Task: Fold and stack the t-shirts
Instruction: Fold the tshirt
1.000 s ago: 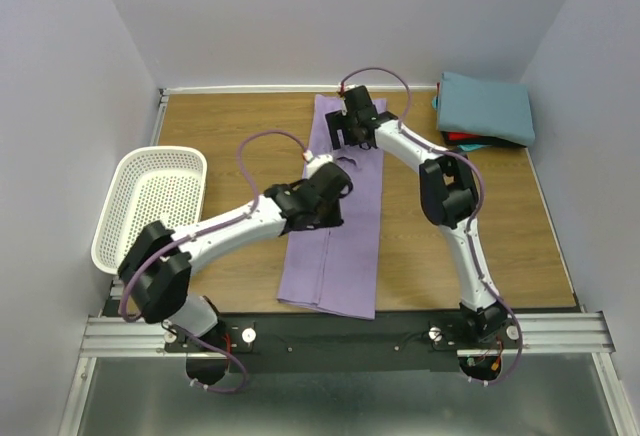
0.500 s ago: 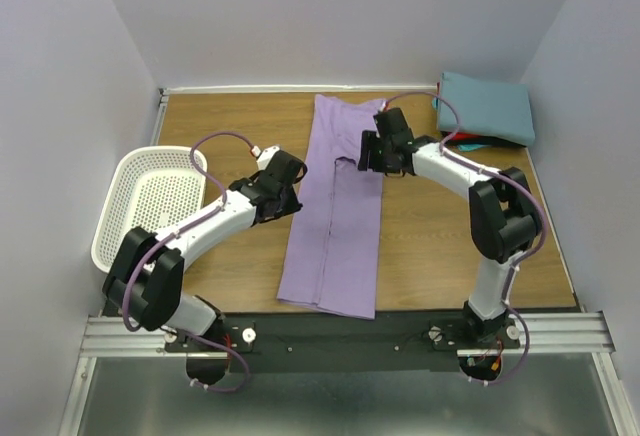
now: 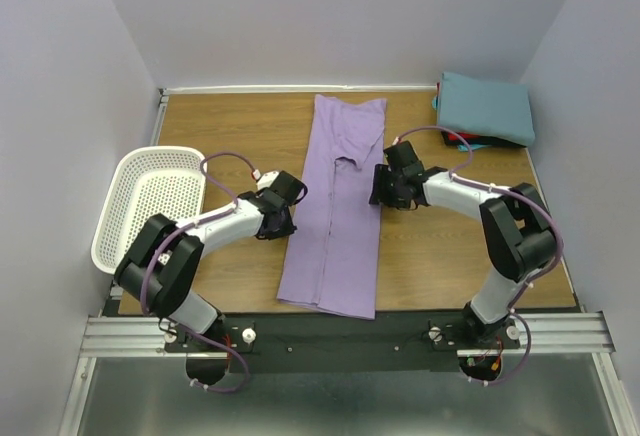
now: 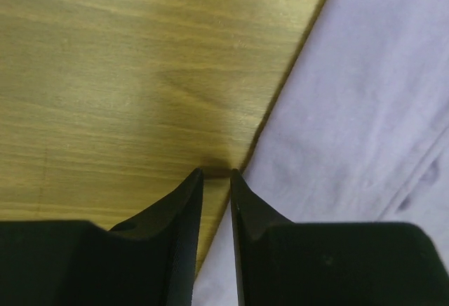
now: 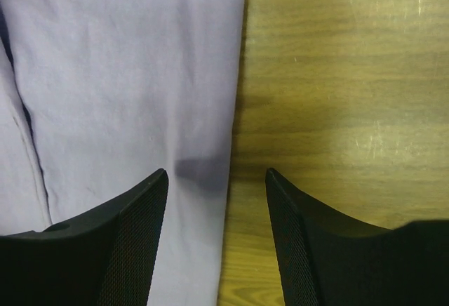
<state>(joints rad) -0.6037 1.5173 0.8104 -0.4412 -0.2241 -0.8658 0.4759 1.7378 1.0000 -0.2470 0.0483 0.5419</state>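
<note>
The lavender t-shirt (image 3: 340, 206) lies flat as a long narrow strip down the middle of the table. My left gripper (image 3: 285, 218) sits low at its left edge. In the left wrist view the jaws (image 4: 216, 173) stand a narrow gap apart over the line where cloth (image 4: 351, 109) meets wood, gripping nothing. My right gripper (image 3: 384, 188) is at the shirt's right edge. It is open, one fingertip over the cloth (image 5: 126, 74) and the other over bare wood (image 5: 337, 74). A folded teal t-shirt (image 3: 487, 106) rests on a red one (image 3: 468, 141) at the back right corner.
A white perforated basket (image 3: 150, 206) stands at the table's left edge, just beyond my left arm. Grey walls close in the back and both sides. Bare wood (image 3: 230, 136) lies on either side of the lavender strip.
My left gripper has come off the top of the shirt to its left edge. My right gripper has moved from the far end nearer, to the right edge, and its jaws have narrowed.
</note>
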